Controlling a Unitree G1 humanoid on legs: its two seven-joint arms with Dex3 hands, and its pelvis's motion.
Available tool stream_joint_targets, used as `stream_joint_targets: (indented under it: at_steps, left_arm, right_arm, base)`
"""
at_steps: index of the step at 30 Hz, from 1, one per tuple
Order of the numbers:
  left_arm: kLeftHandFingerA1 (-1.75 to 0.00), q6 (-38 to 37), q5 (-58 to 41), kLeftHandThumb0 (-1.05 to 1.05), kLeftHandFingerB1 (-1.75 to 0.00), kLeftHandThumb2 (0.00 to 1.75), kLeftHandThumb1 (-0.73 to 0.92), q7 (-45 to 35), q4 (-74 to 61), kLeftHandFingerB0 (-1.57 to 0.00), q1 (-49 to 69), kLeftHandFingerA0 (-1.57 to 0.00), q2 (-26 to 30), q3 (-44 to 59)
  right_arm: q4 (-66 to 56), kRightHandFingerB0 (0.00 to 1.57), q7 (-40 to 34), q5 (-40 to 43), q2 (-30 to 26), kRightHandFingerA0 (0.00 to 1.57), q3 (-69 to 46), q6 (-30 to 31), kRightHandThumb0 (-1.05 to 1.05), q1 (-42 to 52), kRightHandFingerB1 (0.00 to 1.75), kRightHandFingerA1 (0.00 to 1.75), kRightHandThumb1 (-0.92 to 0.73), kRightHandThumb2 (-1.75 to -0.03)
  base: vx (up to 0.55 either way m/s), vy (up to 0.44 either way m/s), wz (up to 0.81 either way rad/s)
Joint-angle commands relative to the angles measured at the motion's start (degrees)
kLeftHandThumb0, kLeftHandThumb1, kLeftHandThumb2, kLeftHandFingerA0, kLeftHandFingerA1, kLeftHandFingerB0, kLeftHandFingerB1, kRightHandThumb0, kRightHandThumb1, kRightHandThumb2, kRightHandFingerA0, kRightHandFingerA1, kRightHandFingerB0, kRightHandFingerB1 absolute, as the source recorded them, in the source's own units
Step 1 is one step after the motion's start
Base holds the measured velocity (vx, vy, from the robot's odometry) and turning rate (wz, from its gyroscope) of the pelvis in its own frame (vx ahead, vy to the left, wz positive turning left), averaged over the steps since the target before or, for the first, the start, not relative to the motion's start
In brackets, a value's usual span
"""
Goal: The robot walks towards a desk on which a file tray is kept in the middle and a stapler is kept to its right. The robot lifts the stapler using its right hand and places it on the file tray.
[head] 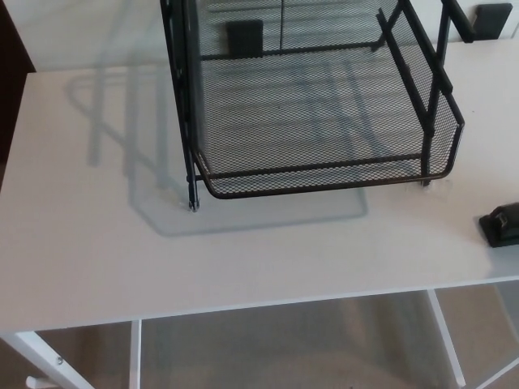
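**Head view, looking down.** The stapler [502,224], a black object, lay on the white counter [97,243] at the right edge of the frame, a little below the middle. The frame edge cut off its right part, so only its left end showed. Any marking on it was too small and blurred to read.

The stapler lay apart from the file tray [324,179], to the lower right of the tray's front right corner, with bare counter between them. The file tray, black wire mesh on a black frame, filled the upper middle of the frame. Its curved front wall faced the bottom of the picture, and its uprights ran out past the top edge. The counter showed through the mesh floor of the lowest tier. No readable label could be made out on the mesh or frame.

The tray's shadow [138,138] fell grey across the counter to the left of the tray and just below its front wall. A black block [245,36] was seen through the mesh near the top of the frame. A second black block [493,18] sat in the upper right corner.

Below the counter's near edge, the white bars of its frame [135,356] stood over a beige floor [284,340].

Neither robot hand appeared in the frame, so whether either was released, clenched or grasping could not be told.
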Motion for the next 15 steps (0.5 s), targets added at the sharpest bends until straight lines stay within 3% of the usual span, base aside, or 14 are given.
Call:
stream_joint_targets:
  at_steps: [1, 2, 3, 10, 11, 12, 13, 14, 15]
  left_arm:
    - [-0.47, -2.24, 0.43, -0.65, -0.35, 0.65, 0.86, 0.46, 0.06, -0.21, 0.09, -0.27, 0.61, -0.69]
    - [-0.53, -2.45, 0.66, -0.68, -0.46, 0.95, 0.69, 0.3, 0.04, -0.16, 0.18, -0.21, 0.67, -0.99]
    - [-0.47, -2.49, 0.67, -0.65, -0.35, 0.65, 0.85, 0.21, -0.07, -0.2, 0.24, -0.26, 0.69, -1.08]
    - [-0.46, -2.78, 0.47, -0.66, -0.35, 0.65, 0.86, -0.09, 0.0, -0.19, 0.32, -0.25, 0.62, -1.33]
    - [-0.53, -2.98, 0.68, -0.68, -0.46, 0.96, 0.7, 0.05, -0.08, -0.16, 0.43, -0.21, 0.58, -1.56]
    - [-0.54, -3.03, 0.8, -0.69, -0.47, 0.97, 0.7, 0.16, -0.36, -0.17, 0.55, -0.22, 0.58, -1.76]
    - [-0.54, -2.98, 0.86, -0.69, -0.47, 0.97, 0.7, 0.24, -0.72, -0.17, 0.66, -0.22, 0.6, -1.9]
    - [-0.47, -2.76, 0.71, -0.66, -0.36, 0.66, 0.87, 0.39, -0.76, -0.21, 0.63, -0.27, 0.56, -1.89]
    - [-0.55, -2.91, 0.4, -0.68, -0.47, 0.97, 0.69, 0.77, -0.08, -0.18, 0.25, -0.25, 0.34, -1.6]
  right_arm:
    - [4.52, 0.17, -2.27, -10.4, -0.66, 0.18, 3.29, -9.02, -0.5, -4.41, 0.27, 0.35, -0.59, -0.59]
    - [4.63, 0.17, -2.75, -11.29, -0.71, 0.18, 3.67, -9.64, -0.51, -4.91, 0.27, 0.36, -0.6, -0.59]
    - [4.73, 0.18, -2.92, -11.71, -0.63, 0.19, 3.84, -9.94, -0.5, -5.32, 0.27, 0.34, -0.6, -0.59]
    - [2.21, 0.22, -2.62, -13.42, 0.23, 0.23, 3.16, -11.13, -0.53, -6.09, 0.28, 0.36, -0.62, -0.6]
    - [2.19, 0.22, -2.75, -13.66, 0.25, 0.24, 2.99, -11.55, -0.52, -5.95, 0.29, 0.36, -0.62, -0.6]
    - [2.26, 0.23, -2.94, -14.08, 0.34, 0.26, 2.82, -12.08, -0.51, -5.86, 0.29, 0.35, -0.61, -0.59]
    - [2.36, 0.23, -3.16, -14.46, 0.42, 0.26, 2.8, -12.51, -0.51, -5.85, 0.29, 0.35, -0.61, -0.59]
    - [2.47, 0.25, -3.57, -14.75, 0.63, 0.28, 2.68, -13.57, -0.51, -5.7, 0.29, 0.38, -0.61, -0.59]
    - [2.84, 0.27, -4.58, -14.75, 0.88, 0.31, 2.2, -14.95, -0.5, -5.63, 0.3, 0.39, -0.6, -0.59]
  base:
    - [0.0, 0.0, 0.0]
    - [0.0, 0.0, 0.0]
    - [0.0, 0.0, 0.0]
    - [0.0, 0.0, 0.0]
    - [0.0, 0.0, 0.0]
    - [0.0, 0.0, 0.0]
    - [0.0, 0.0, 0.0]
    - [0.0, 0.0, 0.0]
    - [0.0, 0.0, 0.0]
